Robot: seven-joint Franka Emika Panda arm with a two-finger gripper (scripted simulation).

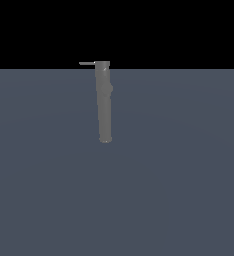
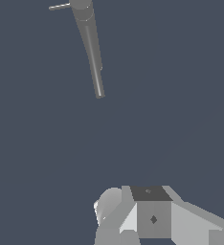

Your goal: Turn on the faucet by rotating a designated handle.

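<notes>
The faucet [image 1: 105, 102] is a slim matte grey cylinder standing upright on the floor in the exterior view, with a small bump on its side. The handle [image 1: 86, 63] is a thin grey rod sticking out from its top end toward the exterior view's left. The wrist view shows the faucet [image 2: 91, 48] from above at a slant, with the handle [image 2: 59, 6] at its wide end. A white and grey boxy part of my gripper [image 2: 152, 210] shows at the picture's edge, well apart from the faucet. Its jaws cannot be made out. The gripper does not show in the exterior view.
A flat blue-grey floor [image 1: 179, 190] spreads around the faucet, with black background beyond its far edge. A rounded grey part [image 2: 109, 206] of the arm sits beside the boxy part in the wrist view.
</notes>
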